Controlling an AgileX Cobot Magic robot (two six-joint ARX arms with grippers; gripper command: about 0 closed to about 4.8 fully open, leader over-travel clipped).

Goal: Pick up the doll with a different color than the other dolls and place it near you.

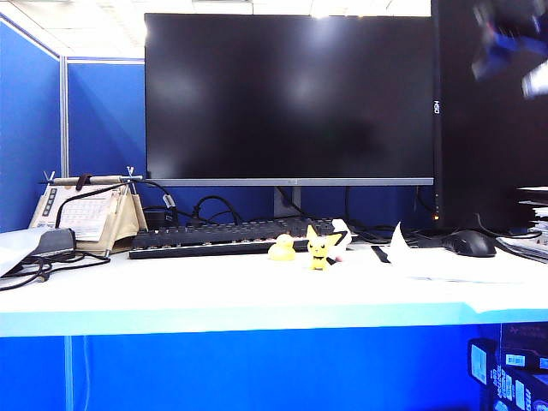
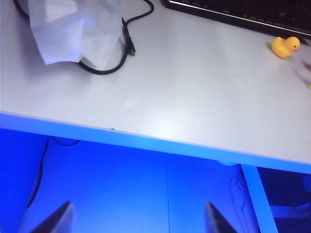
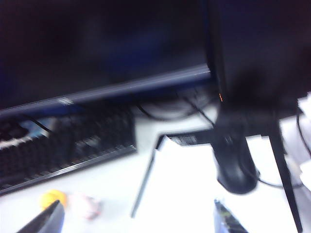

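Up in the far top right of the exterior view there's the right gripper (image 1: 512,47), a blue-and-black smear high above the desk, well clear of everything on it. Its own wrist camera shows the two fingertips (image 3: 46,221) standing wide apart with nothing between them, the whole picture blurred. Below it in that view sits the doll with a different color (image 3: 86,206), a small white-and-pink blob on the white table (image 1: 214,291), just beside a yellow toy (image 3: 53,198) and just in front of the black keyboard (image 3: 63,150). In the exterior view the white doll (image 1: 340,236) is mostly tucked behind the pointy-eared yellow figure (image 1: 321,249), touching or nearly touching it, I can't tell which, with the rubber duck (image 1: 282,249) just to the left, all three lined up along the keyboard's near edge. Right of them a pointed piece of white paper (image 1: 396,244) stands up, and farther right the black mouse (image 1: 468,243) rests near the upright second monitor. The big dark monitor (image 1: 289,94) fills the back. Over on the left, the left gripper (image 2: 138,221) hangs off the near edge of the table, fingers spread and empty, the duck far off toward the keyboard, and a white plastic bag (image 2: 73,29) lying over a black cable (image 2: 127,41).
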